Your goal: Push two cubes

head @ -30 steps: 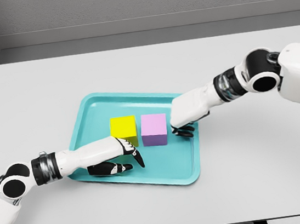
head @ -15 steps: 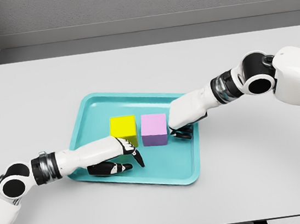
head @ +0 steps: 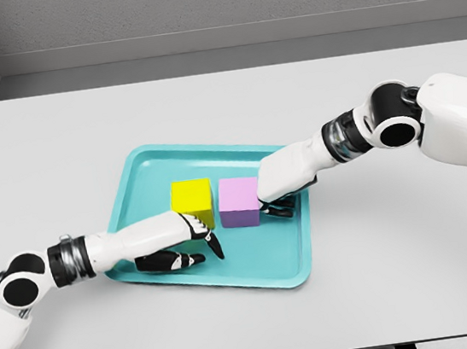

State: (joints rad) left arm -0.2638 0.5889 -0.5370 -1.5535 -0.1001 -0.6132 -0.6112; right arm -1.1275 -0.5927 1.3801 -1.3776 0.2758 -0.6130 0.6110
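A yellow cube [head: 192,200] and a pink cube [head: 240,201] sit close side by side on a teal tray [head: 288,258]. My right hand [head: 277,194] reaches in from the right and touches the pink cube's right face, fingers curled under the palm, holding nothing. My left hand [head: 186,243] lies low over the tray's front left part, just in front of the yellow cube, fingers stretched toward it and holding nothing.
The tray lies in the middle of a light grey table [head: 401,273]. A grey wall [head: 211,5] runs behind the table's far edge.
My right hand has slid left until it meets the pink cube, which has shifted slightly left toward the yellow one. The left hand has barely moved.
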